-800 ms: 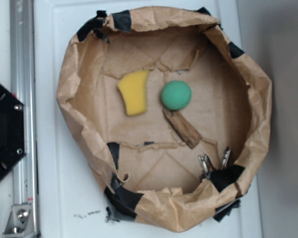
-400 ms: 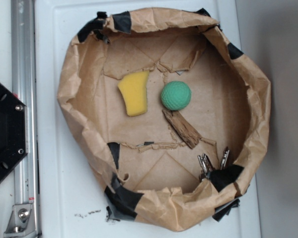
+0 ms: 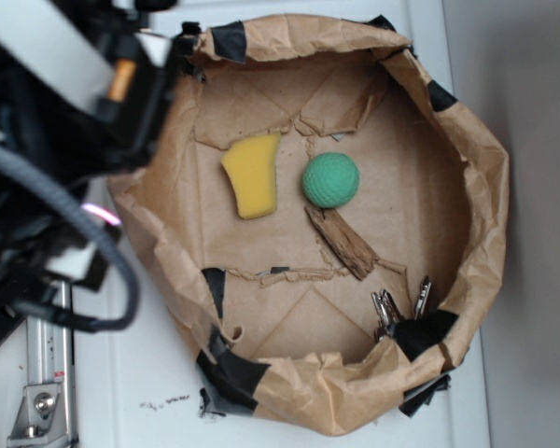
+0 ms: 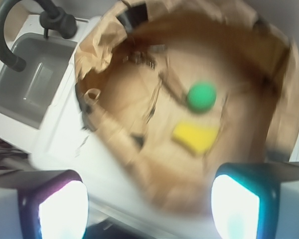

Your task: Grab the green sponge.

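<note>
The green sponge (image 3: 331, 180), a round dimpled ball, lies on the floor of a brown paper-lined basin (image 3: 485, 187), right of the yellow sponge block (image 3: 253, 175). It shows blurred in the wrist view (image 4: 201, 96), beyond the yellow block (image 4: 195, 137). My gripper (image 4: 148, 206) is open and empty, its two fingers wide apart, high over the basin's left rim and well away from the green sponge. In the exterior view only the arm (image 3: 65, 121) shows at the upper left; the jaws are hidden there.
A piece of wood (image 3: 341, 241) lies just below the green sponge. A bunch of keys (image 3: 399, 304) lies at the basin's lower right. Black tape patches mark the paper rim. A grey sink with a black faucet (image 4: 20, 30) shows at the wrist view's upper left.
The arm has come into the exterior view from the upper left, covering the rail and the basin's left edge. The sponges, wood and keys have not moved.
</note>
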`<state>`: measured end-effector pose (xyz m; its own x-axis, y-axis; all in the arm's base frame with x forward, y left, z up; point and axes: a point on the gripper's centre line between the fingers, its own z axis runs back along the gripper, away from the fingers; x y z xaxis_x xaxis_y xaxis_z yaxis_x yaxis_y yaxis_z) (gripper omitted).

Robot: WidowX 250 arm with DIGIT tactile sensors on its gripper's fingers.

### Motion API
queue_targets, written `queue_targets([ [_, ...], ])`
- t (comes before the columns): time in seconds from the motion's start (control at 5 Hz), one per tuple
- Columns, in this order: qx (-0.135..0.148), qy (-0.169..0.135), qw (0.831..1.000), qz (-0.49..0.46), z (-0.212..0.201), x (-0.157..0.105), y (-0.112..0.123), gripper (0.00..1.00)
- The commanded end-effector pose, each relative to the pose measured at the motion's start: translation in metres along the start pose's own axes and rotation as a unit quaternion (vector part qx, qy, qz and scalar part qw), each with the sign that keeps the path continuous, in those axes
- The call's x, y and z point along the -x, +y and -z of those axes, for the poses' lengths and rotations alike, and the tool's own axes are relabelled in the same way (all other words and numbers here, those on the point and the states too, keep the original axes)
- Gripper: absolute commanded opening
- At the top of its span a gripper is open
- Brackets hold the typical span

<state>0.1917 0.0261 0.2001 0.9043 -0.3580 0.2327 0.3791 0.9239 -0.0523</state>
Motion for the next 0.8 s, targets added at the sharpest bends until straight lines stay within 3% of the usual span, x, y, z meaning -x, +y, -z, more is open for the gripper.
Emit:
queue_targets([
  [0.0,-0.058,0.042,0.994,0.076,0.054,-0.009,0.044,1.0],
  [0.2,-0.106,0.072,0.99,0.067,0.096,-0.01,0.069,1.0],
  [0.4,-0.176,0.079,0.979,0.072,0.12,-0.016,0.068,1.0],
  [0.6,-0.176,0.079,0.979,0.072,0.12,-0.016,0.068,1.0],
])
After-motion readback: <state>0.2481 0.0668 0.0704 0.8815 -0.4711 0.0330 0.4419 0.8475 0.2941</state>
